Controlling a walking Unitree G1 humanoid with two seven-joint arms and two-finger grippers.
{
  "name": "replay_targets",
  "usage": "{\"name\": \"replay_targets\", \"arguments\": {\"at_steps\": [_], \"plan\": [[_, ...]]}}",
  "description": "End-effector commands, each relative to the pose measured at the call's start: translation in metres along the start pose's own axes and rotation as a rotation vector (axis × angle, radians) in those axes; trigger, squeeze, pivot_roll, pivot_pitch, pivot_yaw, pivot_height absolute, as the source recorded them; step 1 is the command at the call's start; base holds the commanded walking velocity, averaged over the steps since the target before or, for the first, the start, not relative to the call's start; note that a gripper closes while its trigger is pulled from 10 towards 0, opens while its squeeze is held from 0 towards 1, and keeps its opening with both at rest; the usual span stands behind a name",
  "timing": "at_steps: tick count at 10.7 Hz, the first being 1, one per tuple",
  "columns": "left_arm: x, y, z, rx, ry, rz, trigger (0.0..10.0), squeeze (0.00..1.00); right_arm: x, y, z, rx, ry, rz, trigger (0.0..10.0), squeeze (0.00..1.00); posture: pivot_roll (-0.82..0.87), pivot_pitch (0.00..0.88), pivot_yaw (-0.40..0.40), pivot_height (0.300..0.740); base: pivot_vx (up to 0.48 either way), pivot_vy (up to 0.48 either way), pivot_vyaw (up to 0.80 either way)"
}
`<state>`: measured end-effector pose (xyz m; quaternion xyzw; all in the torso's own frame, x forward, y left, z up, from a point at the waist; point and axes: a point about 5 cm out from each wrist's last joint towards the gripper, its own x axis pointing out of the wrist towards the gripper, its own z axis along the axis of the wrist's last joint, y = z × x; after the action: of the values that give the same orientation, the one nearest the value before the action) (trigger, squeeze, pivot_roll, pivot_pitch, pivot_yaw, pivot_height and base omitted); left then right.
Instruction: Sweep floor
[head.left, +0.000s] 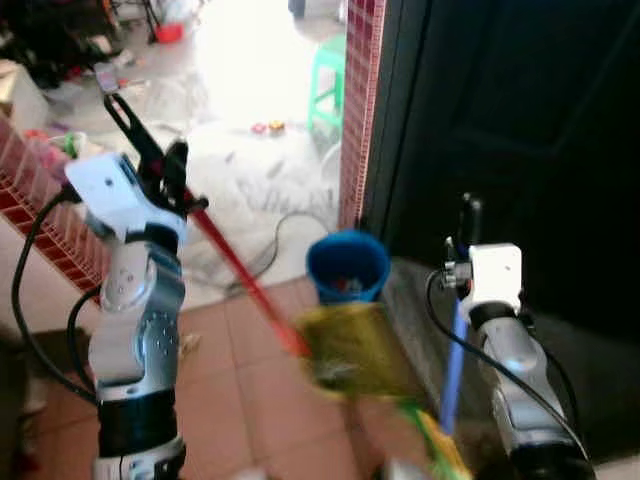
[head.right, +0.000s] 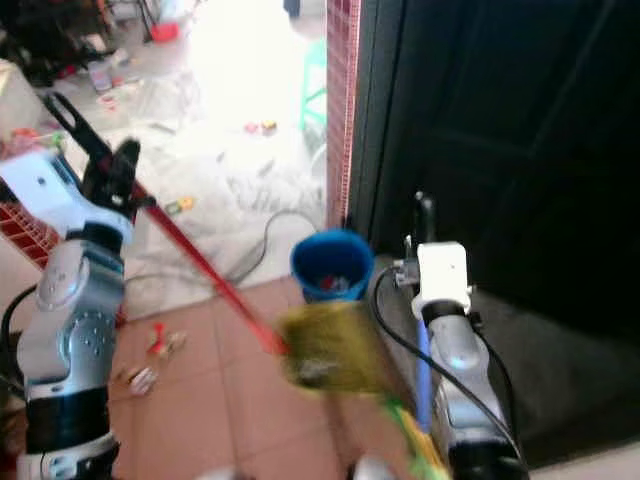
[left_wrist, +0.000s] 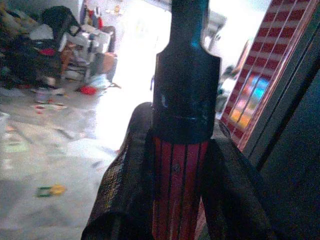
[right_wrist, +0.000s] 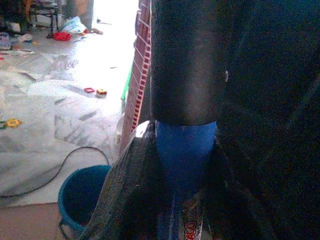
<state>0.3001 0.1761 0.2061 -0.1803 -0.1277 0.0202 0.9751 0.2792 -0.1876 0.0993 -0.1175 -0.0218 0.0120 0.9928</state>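
My left gripper (head.left: 165, 178) is shut on a dustpan's red handle (head.left: 235, 265), just below its black end cap (left_wrist: 185, 90). The handle slants down to a blurred yellow-green dustpan over the terracotta floor tiles. My right gripper (head.left: 466, 228) is shut on a blue pole (head.left: 453, 370) with a black top grip (right_wrist: 182, 65). The pole runs down to a green-yellow part (head.left: 440, 450) at the frame's lower edge. Small bits of litter (head.right: 150, 350) lie on the tiles by my left arm.
A blue bucket (head.left: 347, 265) stands behind the dustpan, beside a red-tiled pillar (head.left: 360, 110). A dark door (head.left: 520, 130) fills the right. A black cable (head.left: 270, 245) crosses the pale floor beyond. A green stool (head.left: 325, 80) and clutter sit further back; a low red-tiled wall (head.left: 40, 220) is at left.
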Motion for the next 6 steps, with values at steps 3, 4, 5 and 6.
{"name": "replay_targets", "arguments": {"at_steps": [3, 4, 5, 6], "plan": [[0.0038, 0.0016, 0.0207, -0.024, -0.091, 0.011, 10.0, 0.0, 0.0036, 0.0066, 0.0088, 0.002, -0.039, 0.024, 10.0, 0.0, -0.15, 0.0, 0.054, 0.74, 0.271, 0.398, 0.0], [0.0045, 0.0018, 0.0221, -0.027, -0.095, 0.013, 10.0, 0.0, 0.0036, 0.0069, 0.0088, 0.002, -0.037, 0.025, 10.0, 0.0, -0.15, 0.0, 0.054, 0.74, 0.274, 0.394, 0.0], [0.0061, 0.0023, 0.0245, -0.033, -0.103, 0.015, 10.0, 0.0, 0.0036, 0.0077, 0.0087, 0.001, -0.037, 0.026, 10.0, 0.0, -0.15, 0.0, 0.054, 0.74, 0.277, 0.394, 0.0], [0.0079, 0.0027, 0.0264, -0.033, -0.11, 0.017, 10.0, 0.0, 0.0039, 0.0083, 0.0087, 0.002, -0.036, 0.028, 10.0, 0.0, -0.15, 0.0, 0.055, 0.74, 0.277, 0.394, 0.0]]}}
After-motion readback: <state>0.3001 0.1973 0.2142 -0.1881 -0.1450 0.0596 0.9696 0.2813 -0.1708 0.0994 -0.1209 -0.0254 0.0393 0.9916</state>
